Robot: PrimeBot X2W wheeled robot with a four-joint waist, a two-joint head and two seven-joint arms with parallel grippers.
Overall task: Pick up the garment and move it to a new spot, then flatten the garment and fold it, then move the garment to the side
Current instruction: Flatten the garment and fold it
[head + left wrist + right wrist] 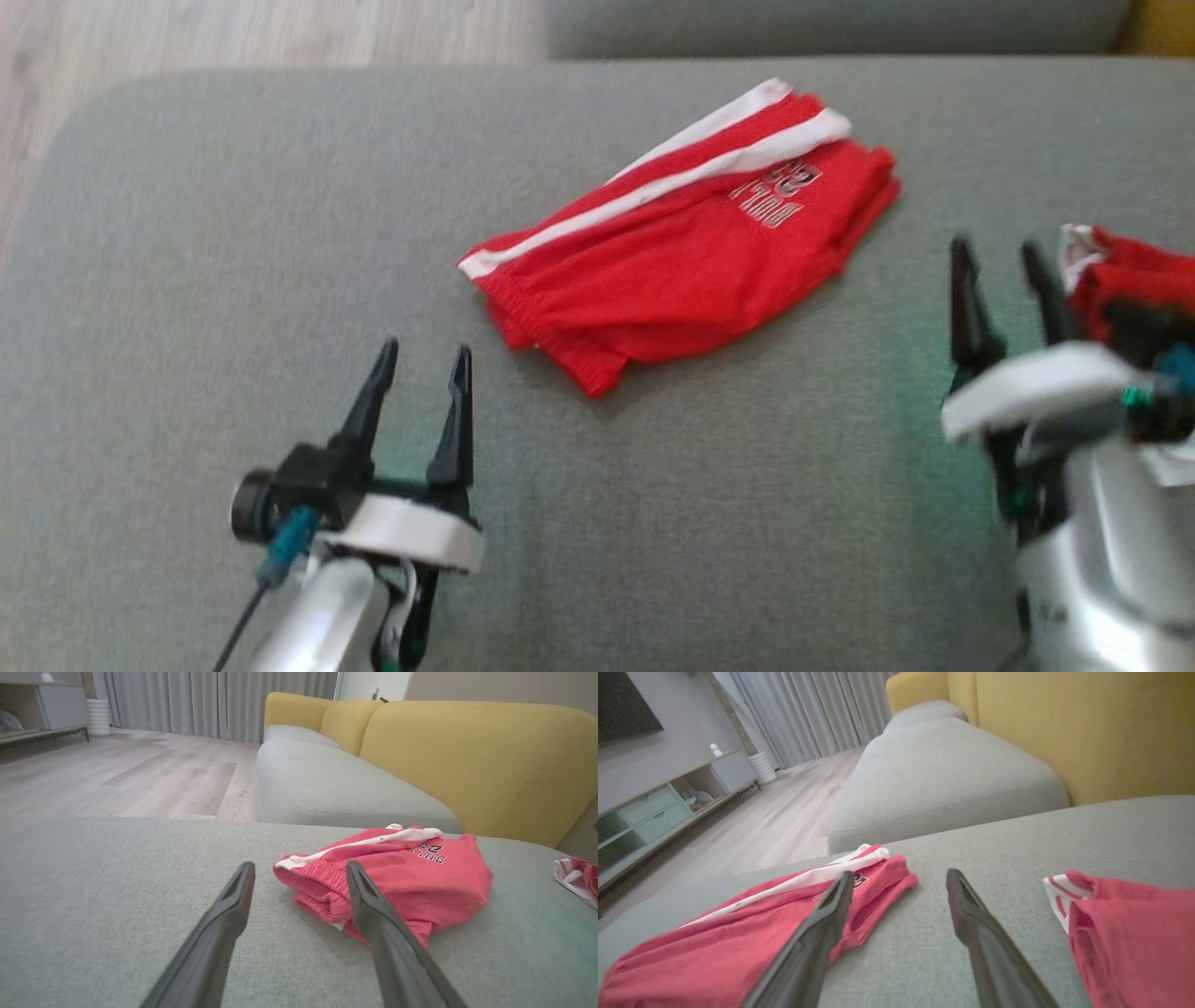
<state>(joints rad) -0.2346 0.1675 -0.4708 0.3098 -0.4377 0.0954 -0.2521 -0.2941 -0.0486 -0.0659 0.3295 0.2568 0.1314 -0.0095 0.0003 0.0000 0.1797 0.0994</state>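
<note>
Head view, red garment (686,252) folded on grey cushion (233,233), left claw (425,350) open, right claw (994,247) open, empty

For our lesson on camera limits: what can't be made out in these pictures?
- Second garment: head view, cut off by the right edge and partly behind the right gripper; its type is unclear.
- Print on the folded garment: head view, blurred, unreadable.
- Folded garment's near end: right wrist view, cut by the bottom edge, crossed by a finger.
</note>
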